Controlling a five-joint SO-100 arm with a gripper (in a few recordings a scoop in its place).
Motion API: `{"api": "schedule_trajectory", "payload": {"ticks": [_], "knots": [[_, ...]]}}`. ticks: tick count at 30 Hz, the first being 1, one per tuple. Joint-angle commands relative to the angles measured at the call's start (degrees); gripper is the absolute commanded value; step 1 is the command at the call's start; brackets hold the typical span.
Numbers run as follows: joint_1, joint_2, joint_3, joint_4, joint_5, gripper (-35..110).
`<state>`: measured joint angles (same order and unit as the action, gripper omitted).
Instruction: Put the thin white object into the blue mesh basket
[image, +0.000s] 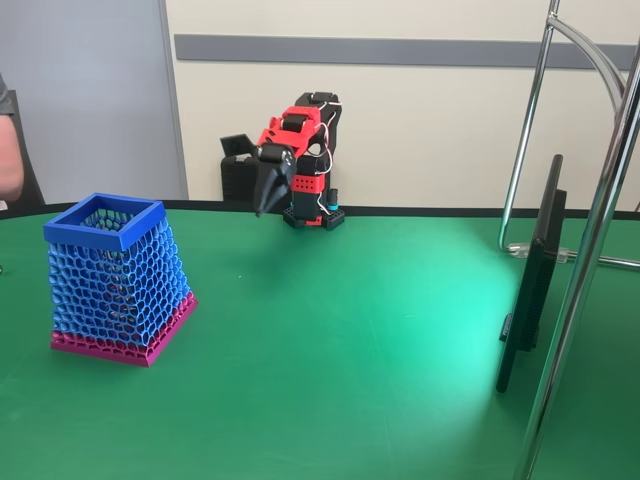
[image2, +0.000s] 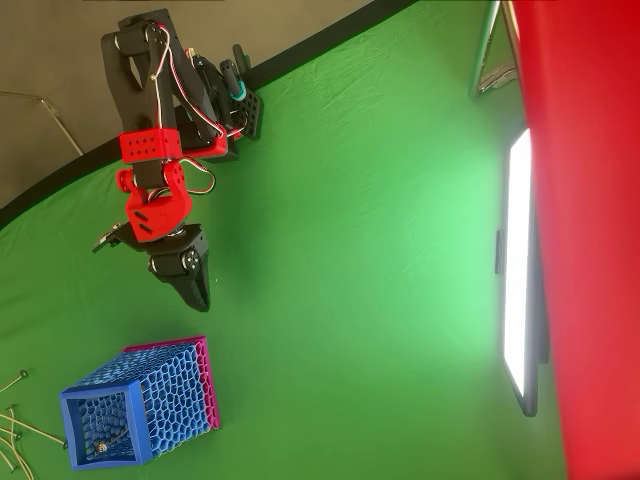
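The blue mesh basket (image: 112, 275) stands upright on the green table at the left, with a solid blue rim and a magenta base; in the overhead view the basket (image2: 150, 400) is at the lower left. Through its opening I see a thin pale strip with a small dark end (image2: 110, 440) lying inside, which looks like the thin white object. My gripper (image: 262, 208) hangs above the table near the arm's base, pointing down, shut with nothing in it. In the overhead view the gripper (image2: 199, 298) is above and to the right of the basket, apart from it.
Several more thin pale strips (image2: 14, 425) lie on the table at the left edge, beside the basket. A flat screen (image: 533, 280) and a metal stand (image: 585, 260) are at the right. A person's arm (image: 8, 150) shows at the left edge.
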<state>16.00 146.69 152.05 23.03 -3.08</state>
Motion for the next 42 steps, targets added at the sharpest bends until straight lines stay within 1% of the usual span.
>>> {"api": "schedule_trajectory", "payload": {"ticks": [1,6,15,20,23,30,33,35,42], "knots": [[-2.2,6.7,4.7,2.1,-2.4,6],[-5.1,16.8,12.8,6.0,-5.0,7],[-10.0,32.9,22.1,15.2,-7.4,6],[-11.1,39.8,24.5,21.1,-7.6,5],[-12.0,43.9,24.6,26.2,-7.9,1],[-11.8,43.9,24.6,26.5,-7.3,1],[-11.4,43.9,24.6,26.5,-3.3,1],[-11.7,43.9,24.6,26.5,-2.5,1],[-12.0,43.9,24.6,26.5,-2.4,1]]}}
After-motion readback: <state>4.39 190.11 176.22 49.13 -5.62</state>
